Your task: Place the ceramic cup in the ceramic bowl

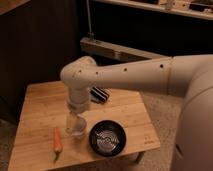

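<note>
The small white ceramic cup [78,133] stands upright on the wooden table [40,105], near its front edge. Just right of it sits the ceramic bowl [106,139], black and glossy with pale rings inside. My white arm reaches in from the right and bends straight down. The gripper [73,124] hangs vertically right over the cup, open, with its pale fingers still well above it. A finger hides part of the cup's rim.
An orange carrot-like object [57,140] lies left of the cup. A dark striped object [100,95] sits behind the arm at mid-table. The table's front edge runs just past the bowl. Dark furniture stands behind.
</note>
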Tool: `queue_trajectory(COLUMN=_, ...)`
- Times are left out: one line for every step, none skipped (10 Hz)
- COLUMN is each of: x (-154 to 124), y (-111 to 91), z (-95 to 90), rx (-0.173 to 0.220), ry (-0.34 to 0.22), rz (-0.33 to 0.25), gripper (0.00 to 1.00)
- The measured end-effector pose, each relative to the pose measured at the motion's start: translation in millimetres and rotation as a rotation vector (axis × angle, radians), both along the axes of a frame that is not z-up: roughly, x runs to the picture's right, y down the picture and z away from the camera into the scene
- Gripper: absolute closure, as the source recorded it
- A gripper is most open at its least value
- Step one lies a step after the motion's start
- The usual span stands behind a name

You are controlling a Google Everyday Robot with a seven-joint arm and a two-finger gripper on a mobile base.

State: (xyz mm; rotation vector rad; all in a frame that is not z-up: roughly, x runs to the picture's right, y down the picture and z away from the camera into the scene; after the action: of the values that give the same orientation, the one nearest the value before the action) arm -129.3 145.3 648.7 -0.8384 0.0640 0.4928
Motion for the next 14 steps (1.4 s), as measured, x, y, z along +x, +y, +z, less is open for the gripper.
queue_trajectory(x=-3, y=8, z=5.4, rx=-0.006, ry=0.017, rz=-0.008, gripper=0.20)
queue_trajectory(x=-5, y=16, z=14.0, rx=-0.018, ry=0.036, rz=-0.013, gripper=0.20)
queue_trajectory(x=-4, y=24, z=25.3, rx=-0.032, ry=0.053, rz=-0.017, gripper=0.20)
queue_trajectory(x=-5, y=31, z=34.8, rx=-0.044, ry=0.063, rz=-0.023, gripper=0.20)
queue_trajectory(x=-9, y=35, z=41.1, rx=-0.053, ry=0.065, rz=-0.028, gripper=0.20)
queue_trajectory(x=-10, y=38, z=48.0, rx=-0.061, ry=0.071, rz=-0.026, gripper=0.20)
queue_trajectory(x=-10, y=39, z=51.0, rx=-0.066, ry=0.074, rz=-0.023, gripper=0.20)
queue_trajectory(x=-11, y=40, z=53.5, rx=-0.070, ry=0.074, rz=-0.024, gripper=0.20)
queue_trajectory(x=-13, y=40, z=54.1, rx=-0.071, ry=0.071, rz=-0.025, gripper=0.20)
queue_trajectory(x=-13, y=39, z=54.2, rx=-0.072, ry=0.065, rz=-0.029, gripper=0.20)
queue_trajectory(x=-14, y=39, z=53.7, rx=-0.072, ry=0.059, rz=-0.032, gripper=0.20)
queue_trajectory(x=-16, y=40, z=53.4, rx=-0.075, ry=0.053, rz=-0.035, gripper=0.20)
queue_trajectory(x=-17, y=41, z=54.3, rx=-0.082, ry=0.049, rz=-0.037, gripper=0.20)
queue_trajectory(x=-17, y=42, z=55.8, rx=-0.088, ry=0.048, rz=-0.037, gripper=0.20)
